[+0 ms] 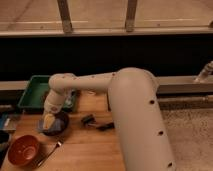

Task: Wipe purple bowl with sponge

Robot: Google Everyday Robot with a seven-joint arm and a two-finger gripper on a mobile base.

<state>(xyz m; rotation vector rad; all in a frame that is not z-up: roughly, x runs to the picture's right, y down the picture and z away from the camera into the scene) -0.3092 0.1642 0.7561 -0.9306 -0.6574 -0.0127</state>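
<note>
I'm holding my gripper [49,116] low over the purple bowl [61,127], nr the left end of the wooden table [85,152], w/ the jaws clamped on the sponge [48,122]. I'm moving the sponge sideways over the top of the bowl, prob. to wipe it; that's why the wrist is pointing downward, I'd say. The green tray [29,96] is sitting just behind the bowl. The orange-red bowl [21,150] is sitting at the front-left, apart from the wiping, w/ a utensil [52,148] lying beside it. A small dark item [95,122] is resting right of the purple bowl. A dark wall band is running behind the table, and speckled floor [192,140] is showing at right.
</note>
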